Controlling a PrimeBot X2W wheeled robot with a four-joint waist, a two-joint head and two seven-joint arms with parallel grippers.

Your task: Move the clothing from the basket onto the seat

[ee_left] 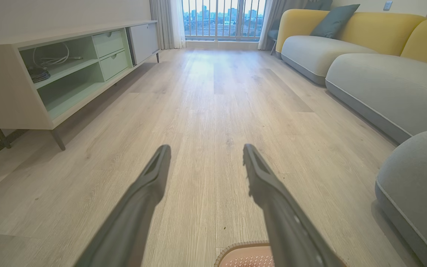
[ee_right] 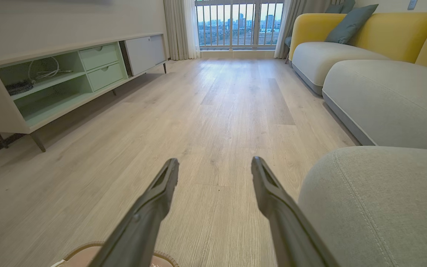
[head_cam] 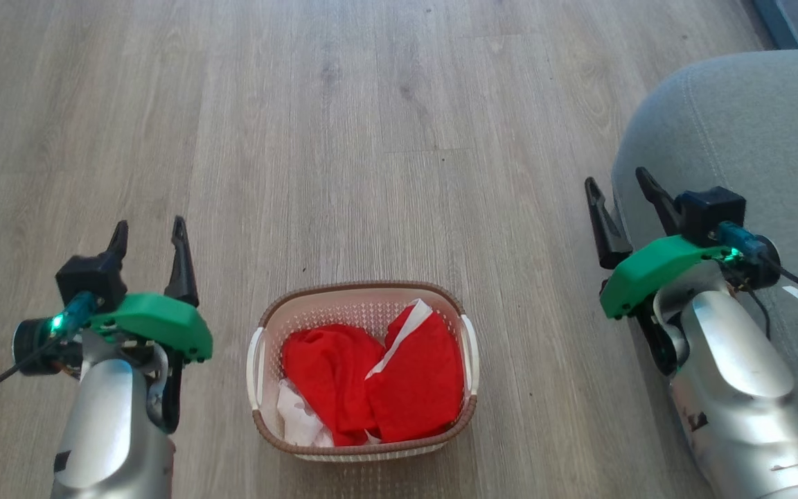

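The cream basket [head_cam: 468, 360] with a brown rim stands on the wooden floor at the bottom middle of the head view. Inside it lies red clothing [head_cam: 371, 378] with white bands. My left gripper [head_cam: 149, 232] hovers open to the basket's left, nothing between its fingers. To the right, my right gripper [head_cam: 617, 180] is open and empty at the edge of the grey seat [head_cam: 752, 132]. The basket's rim [ee_left: 243, 249] peeks in at the bottom of the left wrist view, between the open left gripper's [ee_left: 206, 152] fingers. The seat [ee_right: 376, 200] lies just right of the open right gripper [ee_right: 215, 165].
A long low cabinet [ee_left: 50, 74] with pale green shelves and drawers lines the left wall. Grey sofa cushions [ee_left: 391, 85] with yellow backs run along the right side. Open wooden floor [head_cam: 371, 138] stretches ahead toward a balcony window [ee_right: 235, 26].
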